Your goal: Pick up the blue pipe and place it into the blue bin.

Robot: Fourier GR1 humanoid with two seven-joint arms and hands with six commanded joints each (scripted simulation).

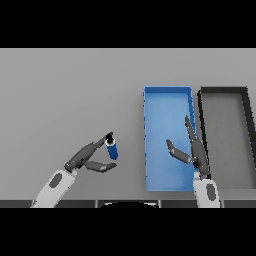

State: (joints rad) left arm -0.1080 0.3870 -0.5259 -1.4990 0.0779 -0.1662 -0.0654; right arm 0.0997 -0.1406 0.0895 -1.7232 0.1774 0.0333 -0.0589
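1. Pipe location: the blue pipe point(112, 148) sits left of centre in the frame, on the grey table point(65, 95), just left of the blue bin point(167, 100) and apart from its left wall.
2. Pipe axis: the long axis runs nearly up-down in the frame, its dark end uppermost.
3. Left hand point(86, 157): lies to the lower left of the pipe. Extended fingers point(101, 141) reach the pipe's upper end and appear to touch it; the thumb is spread below, short of the pipe. No closed grasp is visible.
4. Right hand point(195, 150): hovers over the bin's right wall, fingers straight and spread, holding nothing.
5. Nearer hand: the left.
6. Judgement: the coming move requires closing thumb and fingers across the pipe, then carrying it rightward over the bin's left wall.
7. Dark bin point(247, 120): right of the blue bin; not involved.
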